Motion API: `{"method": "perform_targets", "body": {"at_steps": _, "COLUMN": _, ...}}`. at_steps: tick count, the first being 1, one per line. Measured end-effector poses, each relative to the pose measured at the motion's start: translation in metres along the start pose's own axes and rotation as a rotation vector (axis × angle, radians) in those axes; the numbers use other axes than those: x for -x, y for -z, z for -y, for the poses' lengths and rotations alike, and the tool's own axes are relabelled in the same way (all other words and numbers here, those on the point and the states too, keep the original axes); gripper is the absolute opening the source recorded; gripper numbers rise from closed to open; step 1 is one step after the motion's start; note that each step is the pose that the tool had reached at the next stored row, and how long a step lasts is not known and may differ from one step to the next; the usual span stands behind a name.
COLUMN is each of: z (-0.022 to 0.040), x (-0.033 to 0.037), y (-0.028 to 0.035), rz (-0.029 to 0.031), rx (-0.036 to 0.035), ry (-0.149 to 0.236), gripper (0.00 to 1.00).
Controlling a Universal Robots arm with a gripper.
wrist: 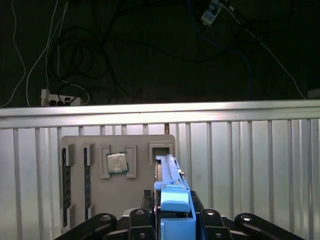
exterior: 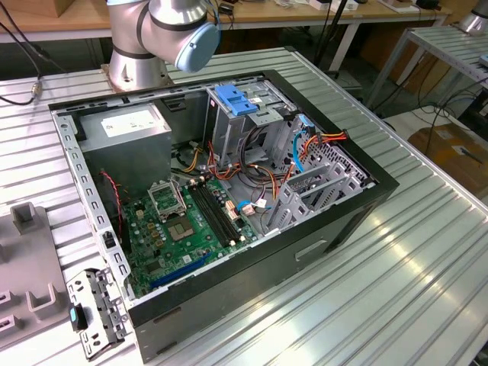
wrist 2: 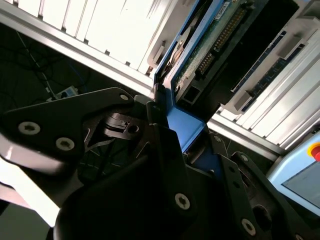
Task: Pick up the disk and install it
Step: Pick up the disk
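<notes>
In both wrist views my gripper (wrist: 175,222) is shut on the disk (wrist: 170,172), with its black fingers (wrist: 142,220) pressed on either side of the bright blue handle (wrist: 176,207). I hold the disk edge-on over a grey parts tray (wrist: 142,185), and its far end lines up with a dark slot (wrist: 161,149) in that tray. The second wrist view shows the disk's blue frame (wrist 2: 182,122), its green circuit board (wrist 2: 207,42), and the gripper (wrist 2: 175,132) closed on the frame.
An open computer case (exterior: 335,229) lies on the slatted metal table (exterior: 427,290), with a silver drive cage and blue latch (exterior: 232,99) and a labelled grey box (exterior: 126,126). The arm's base (exterior: 149,38) stands behind it. The tray holds a processor chip (wrist: 116,162) and memory sticks (wrist: 66,185).
</notes>
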State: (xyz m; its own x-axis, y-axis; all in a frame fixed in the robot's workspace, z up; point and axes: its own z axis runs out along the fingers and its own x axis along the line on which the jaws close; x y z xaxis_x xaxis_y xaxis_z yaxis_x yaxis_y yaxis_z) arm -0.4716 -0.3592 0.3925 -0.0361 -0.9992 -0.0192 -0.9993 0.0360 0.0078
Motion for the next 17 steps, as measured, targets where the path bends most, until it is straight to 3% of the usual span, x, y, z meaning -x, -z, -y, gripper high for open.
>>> {"method": "perform_targets", "body": {"at_steps": 17, "z": -0.0001, "x": 0.0003, "y": 0.0142, "rz": 0.0, "rx": 0.0, "ry": 0.0, "gripper": 0.37}}
